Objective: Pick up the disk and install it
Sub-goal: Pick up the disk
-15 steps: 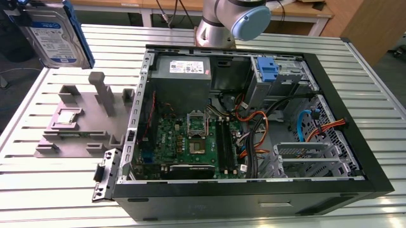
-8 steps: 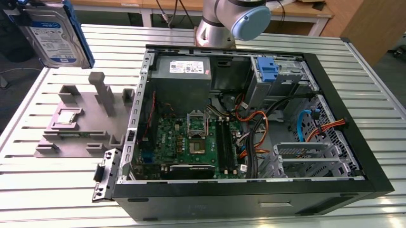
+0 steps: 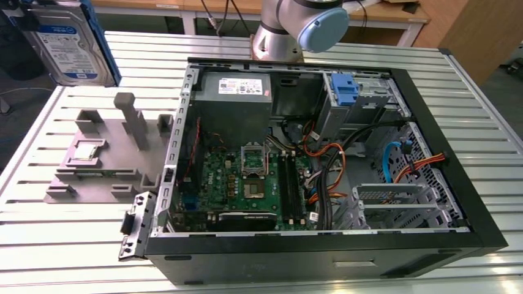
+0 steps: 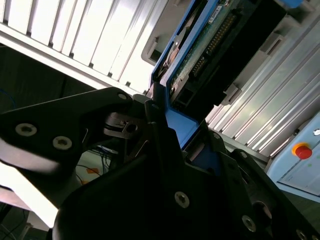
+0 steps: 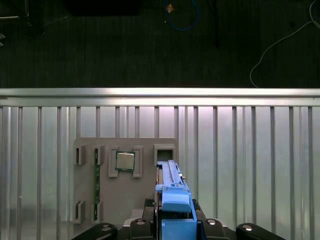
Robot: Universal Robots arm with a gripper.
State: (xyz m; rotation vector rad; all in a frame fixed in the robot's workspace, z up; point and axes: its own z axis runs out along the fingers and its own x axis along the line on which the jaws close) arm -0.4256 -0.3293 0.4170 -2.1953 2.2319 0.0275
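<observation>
Grips the flat silver disk (image 3: 65, 40) by its blue plastic frame in the clenched black end effector (image 5: 174, 226), aloft over the ribbed metal table (image 3: 73, 245) and grey holder (image 5: 125, 200).

Here's the counter (image 3: 73, 245), silver and ribbed in long slats, running under everything. On it, towards the exterior view's right, a big black computer case (image 3: 327, 260) lies on its side, open, with boards and cables showing. Just beside it, on the exterior view's left, a grey holder block (image 3: 98, 180) rests flat on the slats, and the arm's base (image 3: 274, 40) stands behind the case
</observation>
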